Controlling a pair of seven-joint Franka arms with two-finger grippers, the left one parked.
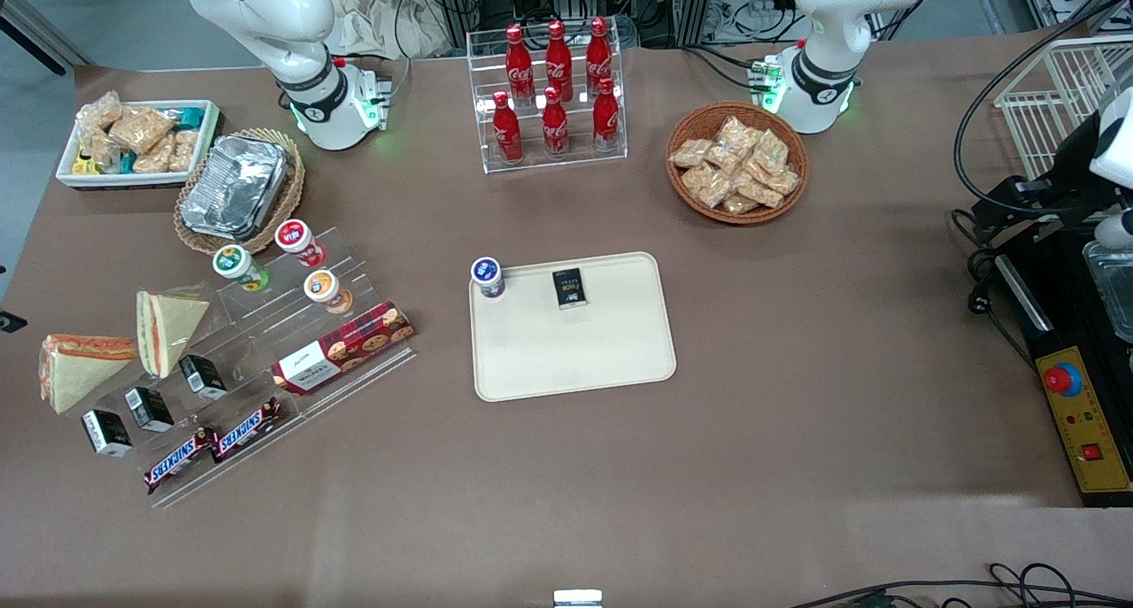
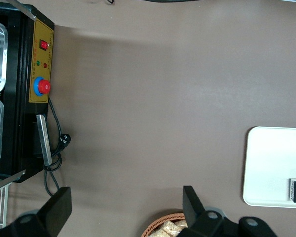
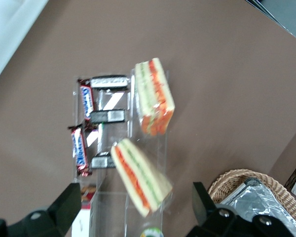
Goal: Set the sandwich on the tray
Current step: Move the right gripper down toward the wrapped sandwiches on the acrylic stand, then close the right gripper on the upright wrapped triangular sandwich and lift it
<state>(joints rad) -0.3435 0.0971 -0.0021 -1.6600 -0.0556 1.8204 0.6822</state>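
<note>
Here, the gripper [image 3: 134, 193] hung above the clear acrylic display stand [image 1: 265, 342], its two fingers [image 3: 69, 197] spread wide with nothing held between them. Directly below it lay a sandwich wedge with a thinner orange stripe [image 3: 140, 177]. The sandwich [image 3: 154, 96] of the task lay farther out from the gripper, past that wedge, near it but apart from it. It rested at the end of the stand toward the working arm's end of the table [image 1: 797, 413].

The sandwich [image 1: 78, 369] stood on edge, its cut filling side up. Its long orange-red filling edge ran along the table's length, and its apex pointed down. Three small black packets [image 1: 148, 407] stood in a row just beside the two wedges, nearer to the front camera. Two Snickers bars [image 1: 212, 444] lay nearer still.

A foil container [image 1: 235, 186] in a wicker basket [image 3: 227, 182] sat close beside the gripper. Three capped cups [image 1: 296, 241] and a red cookie box [image 1: 343, 349] occupied the rest of the stand.

The tray [image 1: 575, 351] lay well apart from the gripper, toward the table's middle. It carried a blue-capped cup [image 1: 487, 276] and a black packet [image 1: 569, 287].
</note>
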